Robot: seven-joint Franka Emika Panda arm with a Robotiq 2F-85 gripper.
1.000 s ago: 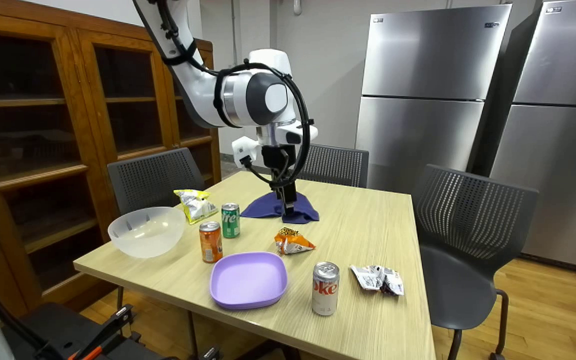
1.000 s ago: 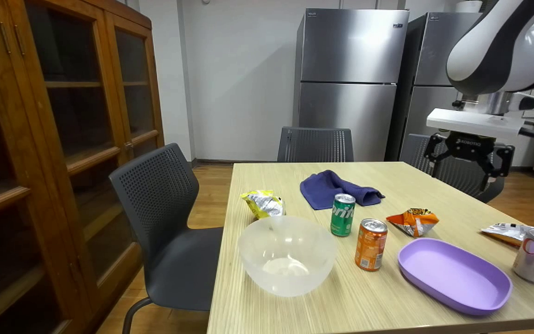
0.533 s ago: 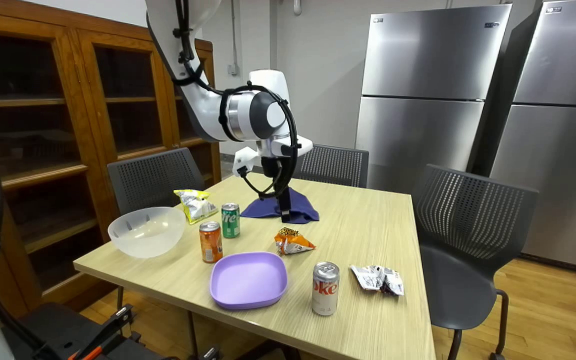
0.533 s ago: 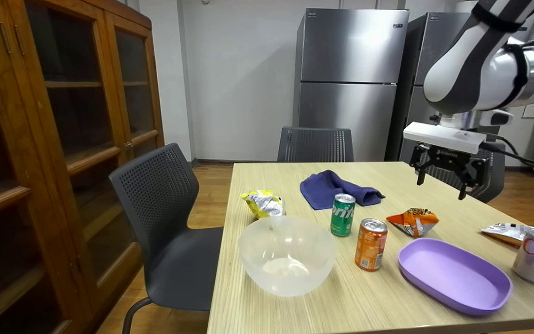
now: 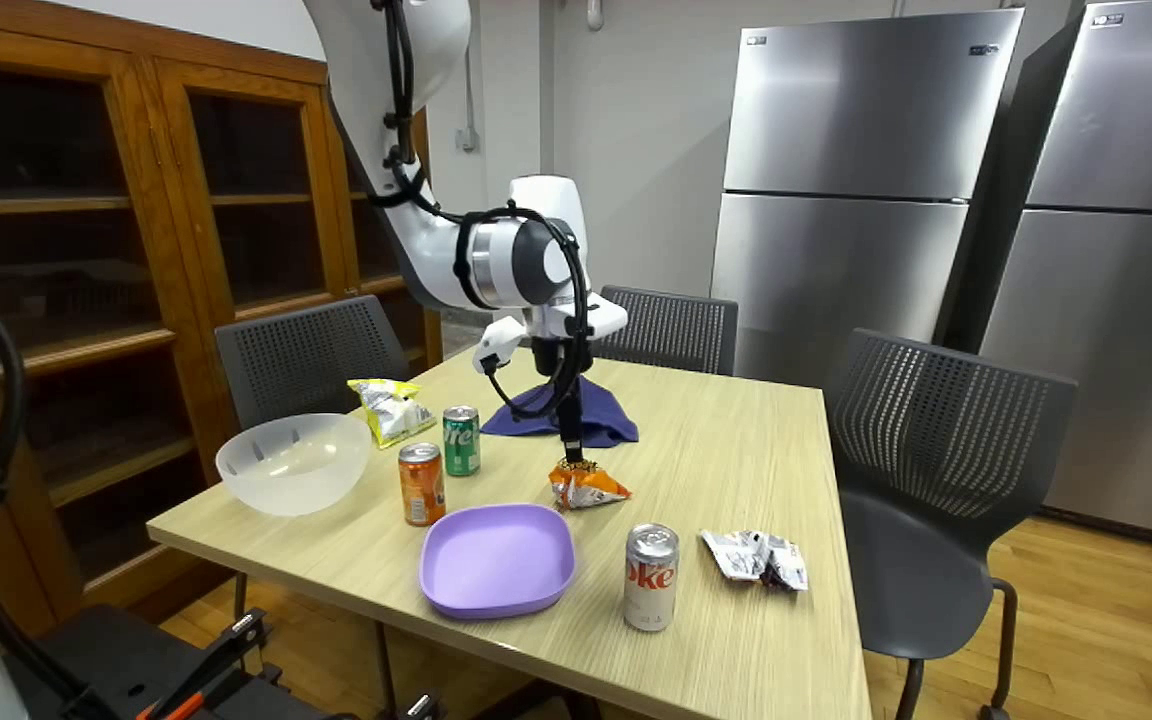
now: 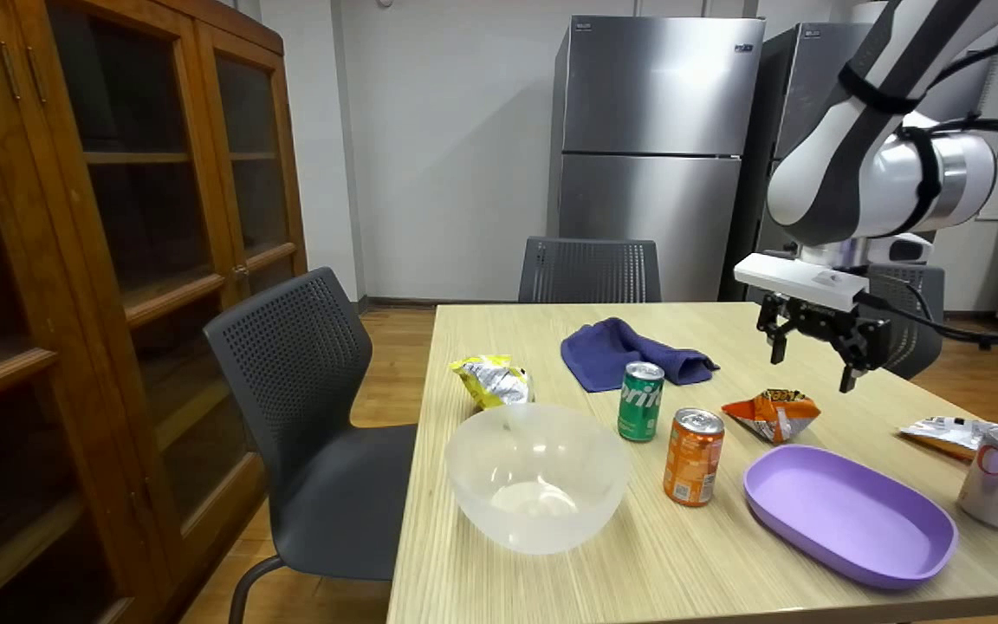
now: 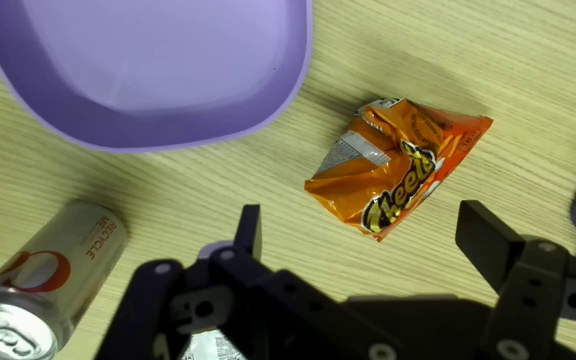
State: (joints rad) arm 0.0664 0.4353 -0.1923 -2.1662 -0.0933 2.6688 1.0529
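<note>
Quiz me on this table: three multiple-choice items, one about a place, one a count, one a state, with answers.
1. Where is the orange snack bag?
A) Inside the bowl
B) On the blue cloth
C) On the table, near the purple plate

2. How many drink cans are there?
A) Two
B) Three
C) Five

3. How does the claw stand?
A) Open, holding nothing
B) Shut on a can
C) Shut on the bowl

1 C: the wrist view shows it on the wood grain.
2 B: green can, orange can and Coke can.
3 A: in the wrist view its fingers stand apart, gripping nothing.
</note>
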